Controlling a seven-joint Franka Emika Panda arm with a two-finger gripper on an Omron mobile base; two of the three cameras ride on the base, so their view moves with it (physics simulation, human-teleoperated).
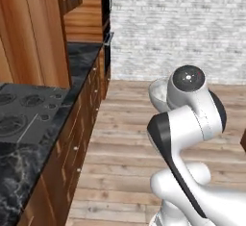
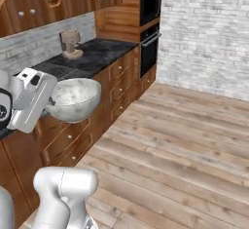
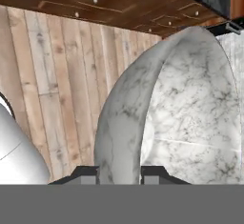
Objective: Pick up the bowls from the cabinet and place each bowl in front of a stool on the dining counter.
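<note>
Gripper (image 3: 119, 173) pinches the marble bowl's (image 3: 190, 118) rim between its fingertips, bowl held above the wooden floor (image 2: 185, 140).

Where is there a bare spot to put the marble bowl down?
The black counter has bare room between the small appliance and the oven tower. Nearer the robot it is crowded: the stovetop fills it. The tool holds the marble bowl over the drawers.

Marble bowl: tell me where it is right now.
The marble bowl is held by its rim in the gripper, up in the air at the left of the right base view, beside the wooden drawers and over the plank floor.
</note>
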